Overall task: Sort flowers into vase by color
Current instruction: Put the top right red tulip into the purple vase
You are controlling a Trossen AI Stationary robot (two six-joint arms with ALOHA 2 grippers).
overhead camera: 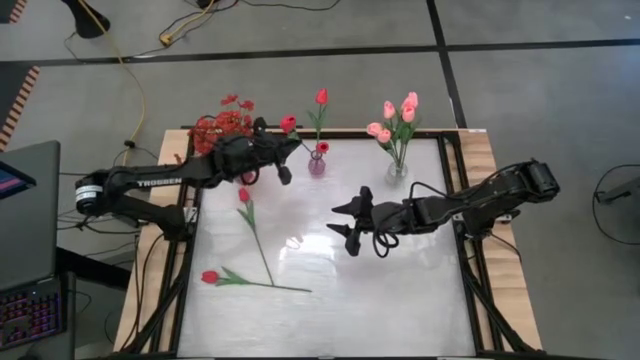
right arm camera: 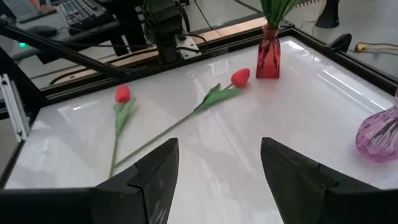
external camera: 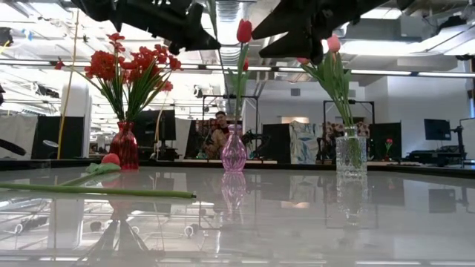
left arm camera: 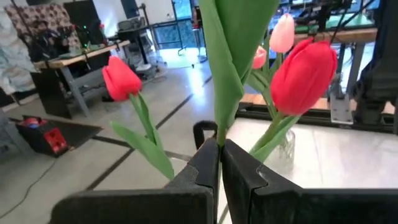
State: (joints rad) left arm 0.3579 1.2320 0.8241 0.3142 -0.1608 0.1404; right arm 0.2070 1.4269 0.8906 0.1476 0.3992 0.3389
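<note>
My left gripper [overhead camera: 284,160] is shut on a red tulip [overhead camera: 288,124], held in the air just left of the purple vase [overhead camera: 317,162]. Two red tulips stand in that vase. My right gripper [overhead camera: 348,226] hangs open over the middle of the table and holds nothing. Two red tulips [overhead camera: 244,195] [overhead camera: 210,277] lie flat on the table's left half. The red vase [external camera: 124,144] holds sprays of red blossoms [overhead camera: 222,125]. The clear vase [overhead camera: 397,170] holds pink tulips [overhead camera: 400,110]. My left gripper pinches the tulip's green stem [left arm camera: 217,134] between its two fingers [left arm camera: 199,171], just below a long leaf [left arm camera: 230,50]. The stem runs on past the fingertips down toward the purple vase. The flower is lifted clear of the table.
The three vases stand in a row along the far edge. The white table top [overhead camera: 400,300] is glossy, with a dark frame [overhead camera: 470,290] around it. A person sits in the room behind the table [external camera: 217,130]. Cables lie on the floor beyond the far edge.
</note>
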